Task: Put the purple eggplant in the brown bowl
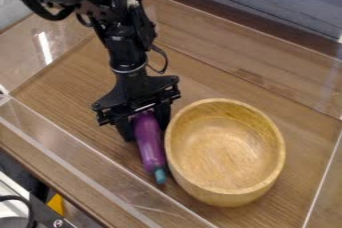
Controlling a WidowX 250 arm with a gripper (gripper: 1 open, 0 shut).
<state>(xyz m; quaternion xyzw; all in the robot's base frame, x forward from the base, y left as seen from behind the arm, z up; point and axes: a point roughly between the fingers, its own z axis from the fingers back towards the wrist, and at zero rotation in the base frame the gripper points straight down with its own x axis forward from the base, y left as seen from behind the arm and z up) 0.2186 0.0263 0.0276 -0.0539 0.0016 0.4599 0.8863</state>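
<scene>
Purple and glossy, the toy eggplant (148,144) lies on the wooden worktop (78,102) just beside the brown bowl (225,152), its teal tip toward the camera; the black claw (139,118) is closed on its far end.

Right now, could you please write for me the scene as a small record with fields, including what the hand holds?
hand: black metal gripper, pointing down, shut on the eggplant
held thing: glossy purple toy eggplant with teal-blue stem tip
stem tip: toward the near edge of the table
target: round light-brown wooden bowl, upright, hollow facing up
eggplant to bowl: beside its rim, not inside
clearance under eggplant: cannot tell from this view
surface: brown wooden table
task state: eggplant not yet in the bowl
</scene>
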